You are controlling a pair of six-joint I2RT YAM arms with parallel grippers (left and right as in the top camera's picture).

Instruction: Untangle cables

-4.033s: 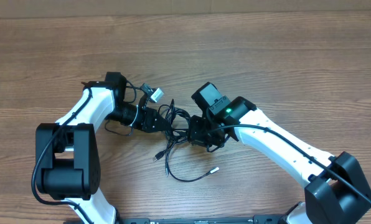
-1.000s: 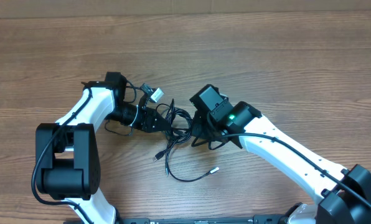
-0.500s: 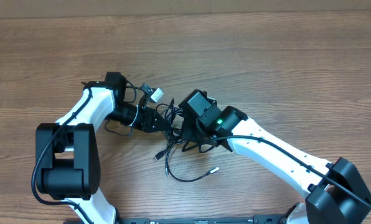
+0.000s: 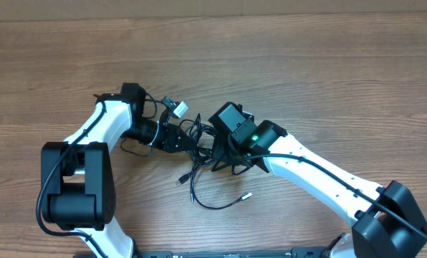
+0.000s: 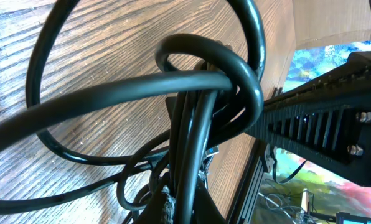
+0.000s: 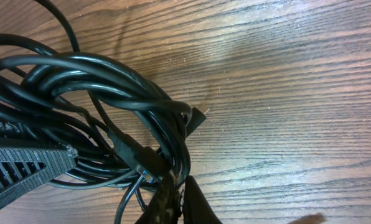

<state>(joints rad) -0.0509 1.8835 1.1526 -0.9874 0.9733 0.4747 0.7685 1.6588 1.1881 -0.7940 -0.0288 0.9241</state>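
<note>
The cables (image 4: 203, 137) form a black knot mid-table between both arms. A loose strand curves toward the front, ending in a silvery tip (image 4: 247, 193); a small plug end (image 4: 181, 180) lies beside it. My left gripper (image 4: 190, 141) is shut on the knot's left side. In the left wrist view, looped cables (image 5: 192, 81) rise from my left gripper (image 5: 185, 208). My right gripper (image 4: 215, 154) is shut on the knot's right side. In the right wrist view, my right gripper (image 6: 180, 202) pinches strands of the bundled cables (image 6: 111, 87).
The wooden table (image 4: 328, 79) extends all round the knot. A small grey-white camera (image 4: 176, 108) sits on the left wrist. The right gripper's ribbed black body (image 5: 322, 118) fills the right of the left wrist view. The left finger's ribbed side (image 6: 17, 171) shows in the right wrist view.
The right arm swung left, pressing closer into the knot, then eased back slightly. The left arm and the loose strand stayed put.
</note>
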